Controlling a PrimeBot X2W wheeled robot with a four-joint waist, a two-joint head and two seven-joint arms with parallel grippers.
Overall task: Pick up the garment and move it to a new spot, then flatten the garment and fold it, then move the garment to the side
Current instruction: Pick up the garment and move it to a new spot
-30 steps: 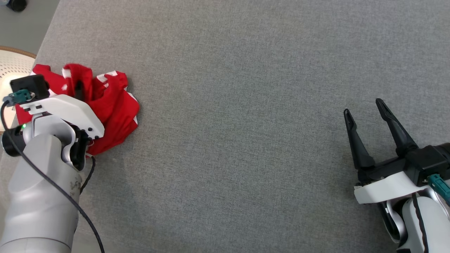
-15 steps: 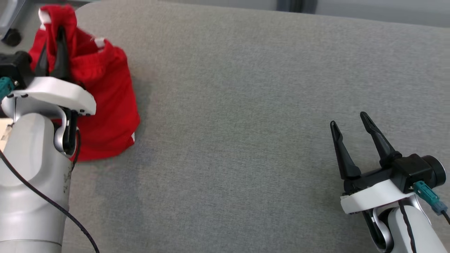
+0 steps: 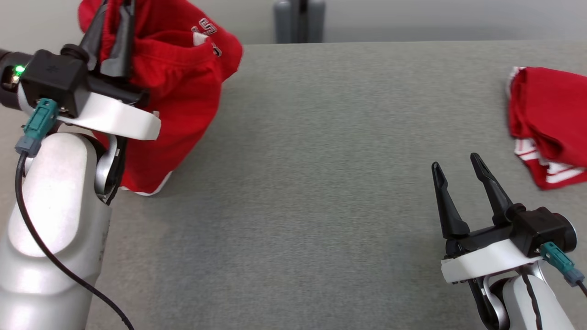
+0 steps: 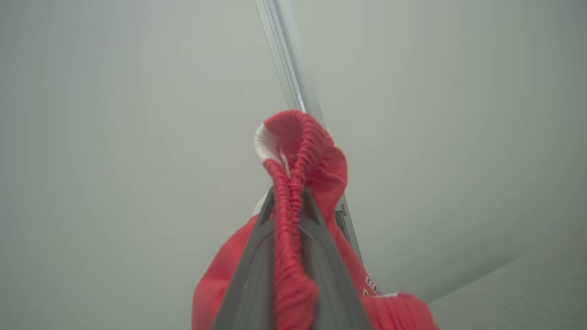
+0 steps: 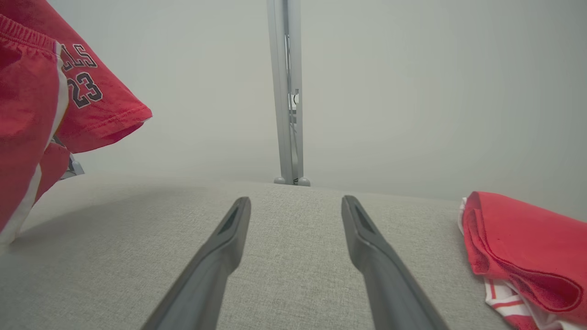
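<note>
The crumpled red jersey shorts (image 3: 179, 91) hang long-axis vertical from the left tool (image 4: 288, 199), clenched on their elastic waistband, over the grey fabric worktop's (image 3: 321, 160) far-left part, so its bare middle lies to their right, toward the released right tool (image 3: 455, 161), well apart.

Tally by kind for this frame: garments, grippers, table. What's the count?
Garments: 2, a red garment with white trim and printed lettering clamped in the left gripper, and a folded red garment with white stripes lying at the right.
Grippers: 2, the left gripper and the right gripper, open.
Grey fabric-covered table: 1.
Total: 5.
</note>
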